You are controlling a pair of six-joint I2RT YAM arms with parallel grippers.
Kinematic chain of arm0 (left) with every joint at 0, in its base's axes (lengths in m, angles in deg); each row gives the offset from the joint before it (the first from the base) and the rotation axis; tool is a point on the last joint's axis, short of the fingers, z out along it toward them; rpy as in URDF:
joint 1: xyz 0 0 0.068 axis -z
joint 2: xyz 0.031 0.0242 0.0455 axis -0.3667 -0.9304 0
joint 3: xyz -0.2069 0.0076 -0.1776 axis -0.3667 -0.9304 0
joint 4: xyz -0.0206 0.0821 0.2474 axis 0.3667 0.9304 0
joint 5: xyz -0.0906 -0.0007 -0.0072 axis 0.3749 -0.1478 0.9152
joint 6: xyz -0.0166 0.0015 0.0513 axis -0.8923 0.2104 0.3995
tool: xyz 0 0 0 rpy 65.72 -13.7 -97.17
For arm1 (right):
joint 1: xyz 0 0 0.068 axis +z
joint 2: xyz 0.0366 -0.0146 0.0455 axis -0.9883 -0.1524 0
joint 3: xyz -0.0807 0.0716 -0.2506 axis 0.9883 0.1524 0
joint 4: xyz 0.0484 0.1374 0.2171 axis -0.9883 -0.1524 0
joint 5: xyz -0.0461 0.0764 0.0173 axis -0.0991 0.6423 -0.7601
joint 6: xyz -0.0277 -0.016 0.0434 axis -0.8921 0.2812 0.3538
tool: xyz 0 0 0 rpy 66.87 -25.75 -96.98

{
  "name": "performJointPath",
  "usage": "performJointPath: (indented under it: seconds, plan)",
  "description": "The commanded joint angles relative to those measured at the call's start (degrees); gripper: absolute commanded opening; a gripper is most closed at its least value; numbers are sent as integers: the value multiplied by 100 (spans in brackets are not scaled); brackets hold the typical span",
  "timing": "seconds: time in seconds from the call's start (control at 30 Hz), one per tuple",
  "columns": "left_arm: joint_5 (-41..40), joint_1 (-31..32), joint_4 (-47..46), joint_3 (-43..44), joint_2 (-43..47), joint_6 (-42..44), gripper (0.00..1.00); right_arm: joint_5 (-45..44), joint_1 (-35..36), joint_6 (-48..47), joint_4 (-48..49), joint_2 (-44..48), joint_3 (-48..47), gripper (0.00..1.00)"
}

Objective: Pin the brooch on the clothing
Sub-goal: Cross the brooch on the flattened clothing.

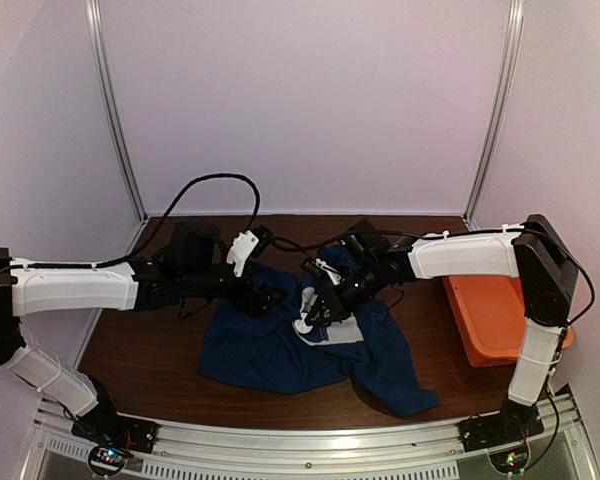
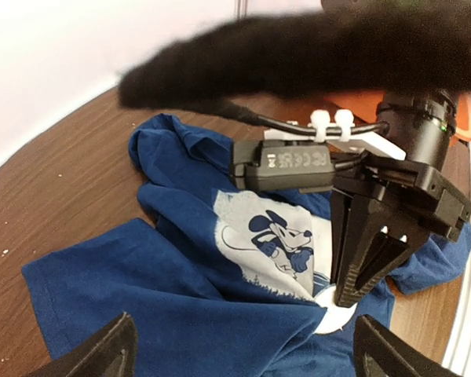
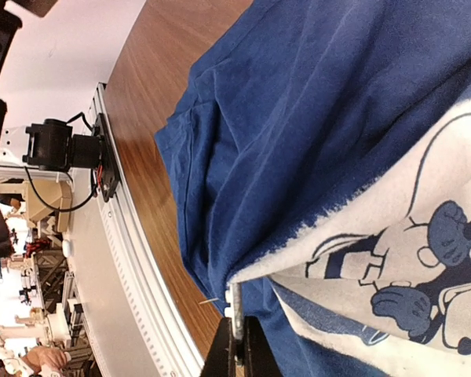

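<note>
1. Handling the tiny silvery brooch (image 3: 235, 303) looks fiddly: it should be light, hard and slippery, with a thin pin, and is best pinched by its rim.
2. It seems to sit edge-on at the tips of the right gripper (image 2: 347, 297), which is clenched on it at a fold of the white print.
3. The navy blue cotton T-shirt (image 1: 270, 345) lies rumpled, soft and limp, so it will likely bunch.
4. The left gripper (image 2: 243, 334) hangs released above the shirt.
5. The brown wooden counter (image 1: 130, 345) is closed in by pale walls, and an orange plastic tub (image 1: 495, 315) sits at its right.
</note>
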Motion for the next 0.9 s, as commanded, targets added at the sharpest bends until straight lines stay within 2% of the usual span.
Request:
performJointPath:
  seconds: [0.0, 0.27, 0.43, 0.6, 0.7, 0.87]
  plan:
    - [791, -68, 417, 157, -389, 631, 98, 279, 24, -705, -340, 159, -60, 0]
    - [2131, -220, -950, -125, -1074, 824, 97, 464, 48, -1179, -526, 459, 71, 0]
    - [2538, -334, -1516, -322, -1155, 746, 93, 502, 43, -1194, -474, 471, 86, 0]
    - [2766, -659, -3226, -1294, -640, 71, 96, 483, 25, -1180, -455, 430, 92, 0]
    - [2972, -671, -3215, -1358, -556, 113, 97, 487, 8, -1175, -471, 402, 66, 0]
    - [3304, -671, -3299, -1199, -911, 30, 98, 539, -4, -1203, -464, 411, 64, 0]
